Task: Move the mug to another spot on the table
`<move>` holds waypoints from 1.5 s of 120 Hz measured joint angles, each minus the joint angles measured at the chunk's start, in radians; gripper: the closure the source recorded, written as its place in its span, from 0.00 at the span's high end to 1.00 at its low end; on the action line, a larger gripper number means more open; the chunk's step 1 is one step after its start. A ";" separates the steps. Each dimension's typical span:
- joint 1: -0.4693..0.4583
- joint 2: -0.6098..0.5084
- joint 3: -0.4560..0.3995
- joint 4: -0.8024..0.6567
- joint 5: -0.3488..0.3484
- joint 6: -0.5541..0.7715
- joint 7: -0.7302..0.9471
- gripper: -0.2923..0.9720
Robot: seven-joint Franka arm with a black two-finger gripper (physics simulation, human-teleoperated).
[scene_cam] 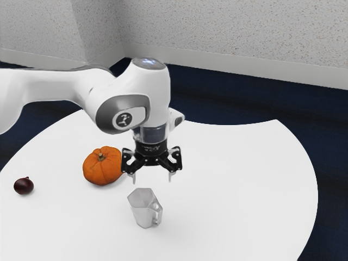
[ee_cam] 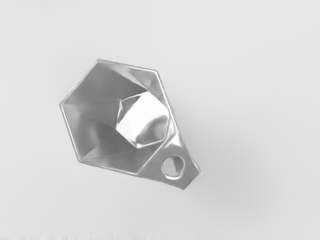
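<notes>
A silver faceted mug (scene_cam: pixel 145 207) stands upright on the white round table (scene_cam: pixel 244 179), its handle turned toward the front right. My black gripper (scene_cam: pixel 151 176) hangs open just above and slightly behind it, with nothing between the fingers. From the hand's camera I look straight down into the mug (ee_cam: pixel 125 125), seeing its hexagonal rim, its shiny bottom and the ring handle (ee_cam: pixel 174 166) at one corner.
An orange pumpkin (scene_cam: pixel 102 166) sits close to the gripper on the exterior view's left. A small dark red fruit (scene_cam: pixel 23 186) lies near the table's left edge. Bare table stretches to the exterior view's right. Dark floor surrounds the table.
</notes>
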 joint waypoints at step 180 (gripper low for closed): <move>0.056 0.253 0.014 -0.111 -0.033 0.319 -0.839 0.48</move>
